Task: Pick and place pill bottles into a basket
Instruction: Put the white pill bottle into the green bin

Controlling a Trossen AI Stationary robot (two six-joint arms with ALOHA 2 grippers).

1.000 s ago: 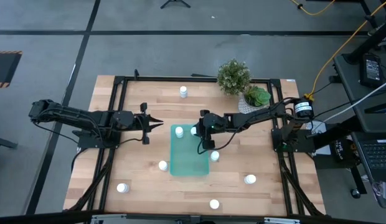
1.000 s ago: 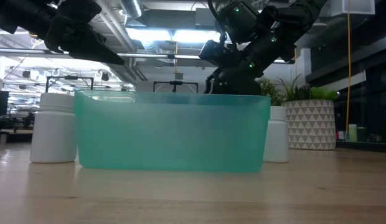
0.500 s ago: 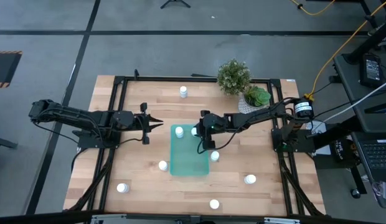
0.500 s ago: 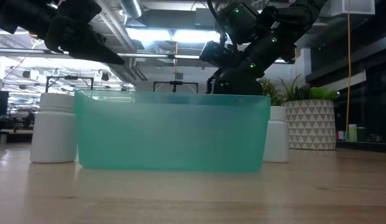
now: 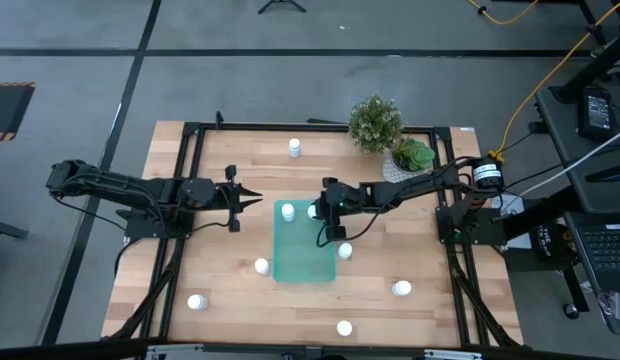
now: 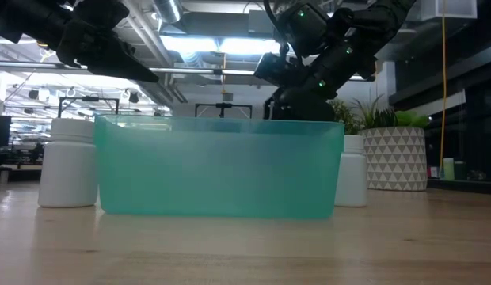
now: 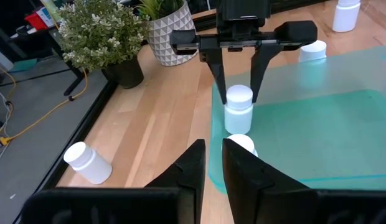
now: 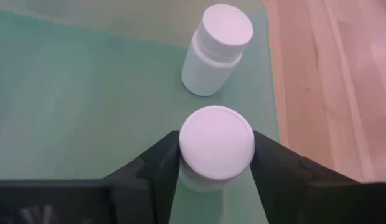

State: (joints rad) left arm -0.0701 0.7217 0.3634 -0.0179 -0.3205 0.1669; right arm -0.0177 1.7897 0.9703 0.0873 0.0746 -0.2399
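Note:
The teal tray point(image 5: 303, 243) lies mid-table. My right gripper point(image 5: 320, 212) reaches down into its far end and is shut on an upright white pill bottle point(image 7: 238, 107). A second bottle point(image 8: 216, 50) stands on the tray floor beside it, and also shows in the high view point(image 5: 287, 210). My left gripper point(image 5: 252, 198) hovers left of the tray's far end, slightly open and empty, pointing toward the right gripper. Loose bottles stand on the table on either side of the tray point(image 5: 261, 266) point(image 5: 345, 250). My right gripper pinches the bottle's cap point(image 8: 216, 146) between its two fingers, one on each side of the cap point(image 7: 238, 94). The fingers point(image 7: 219, 81) come from above, pointing down. The bottle is upright inside the tray; the nearer bottle hides its base, so I cannot tell whether it rests on the floor.
More bottles stand at the far edge point(image 5: 294, 148) and near the front point(image 5: 195, 301) point(image 5: 401, 289) point(image 5: 343, 327). A bushy plant point(image 5: 375, 122) and a white patterned pot point(image 6: 396, 158) stand at the far right. A black frame point(image 5: 190, 130) rims the table.

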